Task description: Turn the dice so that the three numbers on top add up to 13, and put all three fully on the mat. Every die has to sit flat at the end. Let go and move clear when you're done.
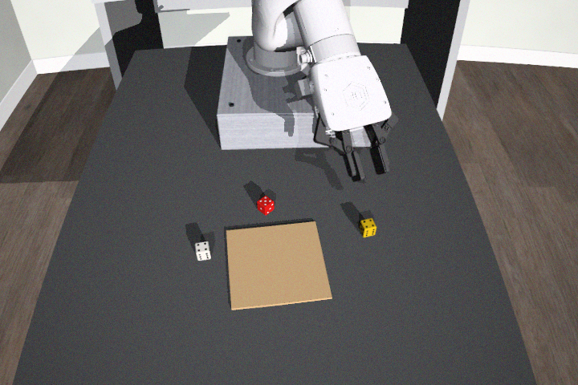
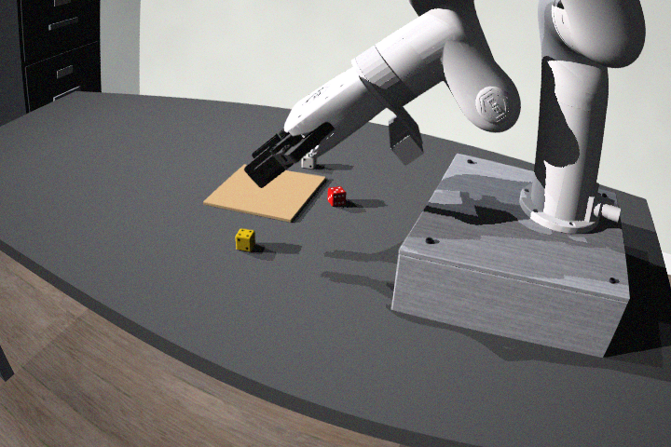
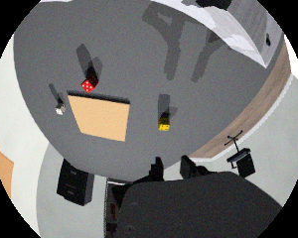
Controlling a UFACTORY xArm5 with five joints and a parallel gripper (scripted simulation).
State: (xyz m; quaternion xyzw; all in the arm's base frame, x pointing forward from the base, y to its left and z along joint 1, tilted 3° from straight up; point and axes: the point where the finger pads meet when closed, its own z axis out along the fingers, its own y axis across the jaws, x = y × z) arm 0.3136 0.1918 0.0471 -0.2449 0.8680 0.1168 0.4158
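Note:
A tan square mat [image 1: 276, 267] [image 2: 273, 197] [image 3: 103, 118] lies in the middle of the dark table. All three dice sit flat on the table, off the mat. The red die [image 1: 266, 204] [image 2: 336, 196] [image 3: 88, 85] is just behind the mat's far edge. The white die [image 1: 202, 251] [image 2: 308, 161] [image 3: 60, 110] is just left of the mat. The yellow die [image 1: 368, 227] [image 2: 245, 239] [image 3: 164, 125] is to the mat's right. My gripper [image 1: 369, 173] [image 2: 261, 173] [image 3: 170, 165] hangs in the air above and behind the yellow die, fingers partly apart with nothing between them.
The arm's grey base block [image 1: 253, 122] [image 2: 505, 274] stands at the back of the table, behind the dice. A dark filing cabinet [image 2: 56, 47] stands off the table's far corner. The table's curved edge [image 2: 135, 337] runs well away from the yellow die.

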